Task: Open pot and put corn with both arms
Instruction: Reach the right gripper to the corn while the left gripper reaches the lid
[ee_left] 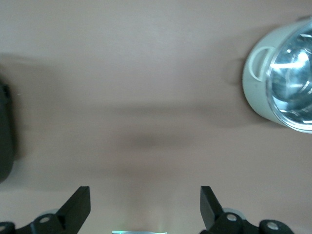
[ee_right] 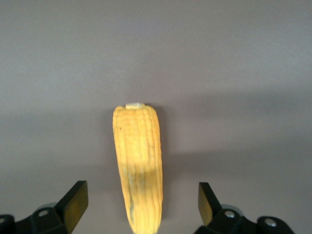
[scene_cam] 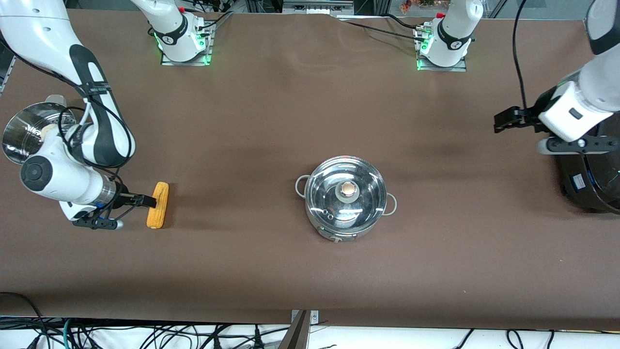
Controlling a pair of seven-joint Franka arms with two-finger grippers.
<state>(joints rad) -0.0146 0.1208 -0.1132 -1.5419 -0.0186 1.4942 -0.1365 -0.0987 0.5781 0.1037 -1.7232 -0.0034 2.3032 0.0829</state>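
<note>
Right pincer [scene_cam: 145, 199] spread above corn [scene_cam: 158, 205] on surface [scene_cam: 271, 111], left pincer [scene_cam: 501, 121] spread, over bare surface, pot [scene_cam: 346, 198] lidded mid-surface.

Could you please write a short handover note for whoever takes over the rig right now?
Right gripper: open, fingers above the corn, not yet closed on it. The corn lies on the table toward the right arm's end.
Left gripper: open, holding nothing, over bare table toward the left arm's end, beside the black cooker.
The pot stands mid-table with its glass lid on.
Done: the right gripper is lined up on the corn.
Left: grasp the corn, bring the left gripper to the lid's knob, lift the lid off, put the corn in the pot.
</note>
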